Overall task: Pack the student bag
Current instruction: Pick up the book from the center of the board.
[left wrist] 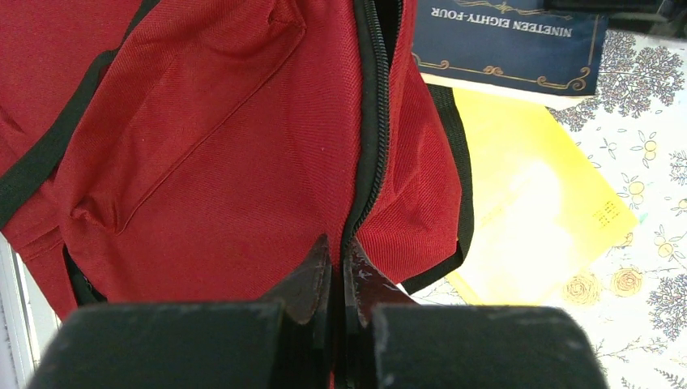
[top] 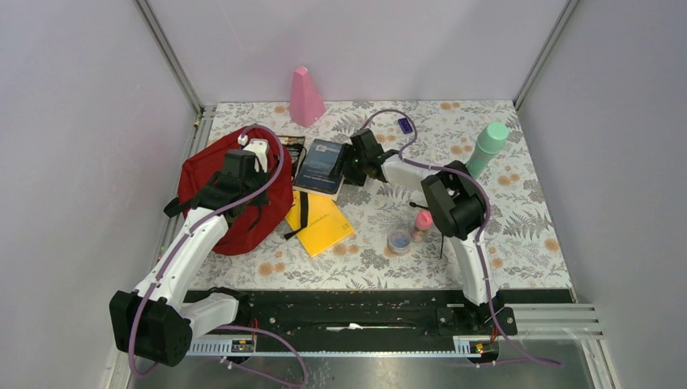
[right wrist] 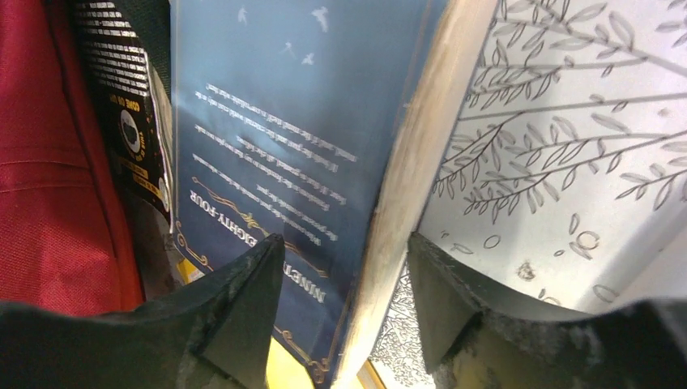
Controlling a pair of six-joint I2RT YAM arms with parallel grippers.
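The floral table (top: 526, 235) carries the student bag (top: 235, 219), yellow booklet (top: 328, 231), green bottle (top: 488, 146).

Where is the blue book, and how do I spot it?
Find the red student bag on the table's left. Just right of it lies the blue book. It is navy with gold lettering, unlike the yellow booklet and the black packet beside it.

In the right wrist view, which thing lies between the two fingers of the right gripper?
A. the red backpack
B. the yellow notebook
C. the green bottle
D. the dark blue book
D: the page edge of the dark blue book sits between the fingers of the right gripper, whose jaws stand apart on either side of it.
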